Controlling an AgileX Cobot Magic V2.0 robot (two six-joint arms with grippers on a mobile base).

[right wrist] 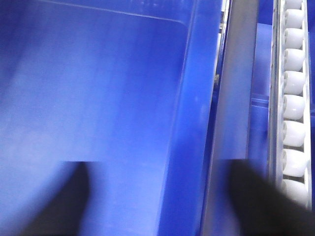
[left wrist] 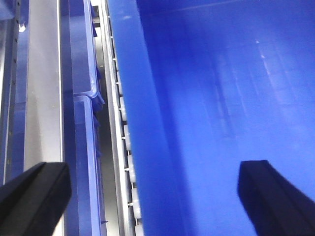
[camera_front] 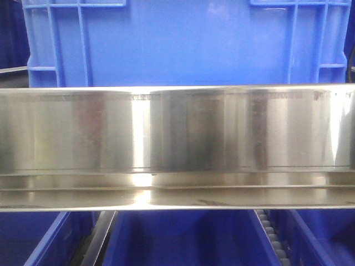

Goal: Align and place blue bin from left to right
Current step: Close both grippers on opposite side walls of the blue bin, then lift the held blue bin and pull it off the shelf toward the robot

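Blue bin [left wrist: 236, 98]: left gripper [left wrist: 152, 196] and right gripper [right wrist: 160, 201] spread wide, astride opposite rims; roller track [right wrist: 294, 98] close beside right rim.

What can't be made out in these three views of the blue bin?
Front view: the steel rail hides the lower part of the blue bin; frame edge cuts its top.
Left wrist view: left gripper body cut off by the bottom edge.
Right wrist view: right gripper fingers blurred; contact unclear.
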